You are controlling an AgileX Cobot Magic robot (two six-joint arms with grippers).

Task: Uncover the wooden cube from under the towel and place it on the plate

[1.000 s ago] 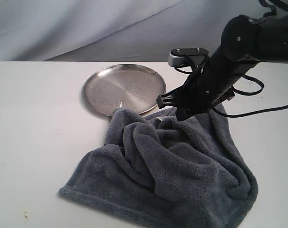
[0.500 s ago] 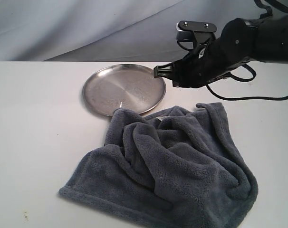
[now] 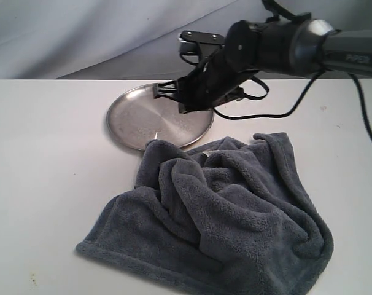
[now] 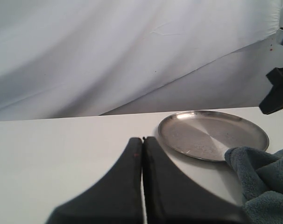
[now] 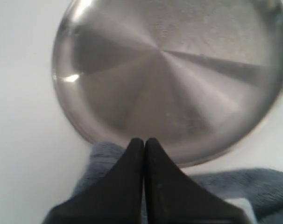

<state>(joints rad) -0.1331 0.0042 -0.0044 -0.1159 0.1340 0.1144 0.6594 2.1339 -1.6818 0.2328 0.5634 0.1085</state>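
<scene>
The blue-grey towel lies crumpled on the table, its far edge overlapping the near rim of the silver plate. No wooden cube shows in any view. My right gripper hangs above the plate, shut with nothing in it. The right wrist view has its closed fingertips over the plate's near rim, with towel beneath them. My left gripper is shut and empty, well above the bare table, apart from the plate and towel. It is outside the exterior view.
A white tabletop spreads left of the towel and plate. A grey-white cloth backdrop hangs behind the table. The right arm's cables trail above the towel's far edge.
My right gripper has moved from above the towel's far edge and swung left, ending over the plate. The towel keeps the same shape.
</scene>
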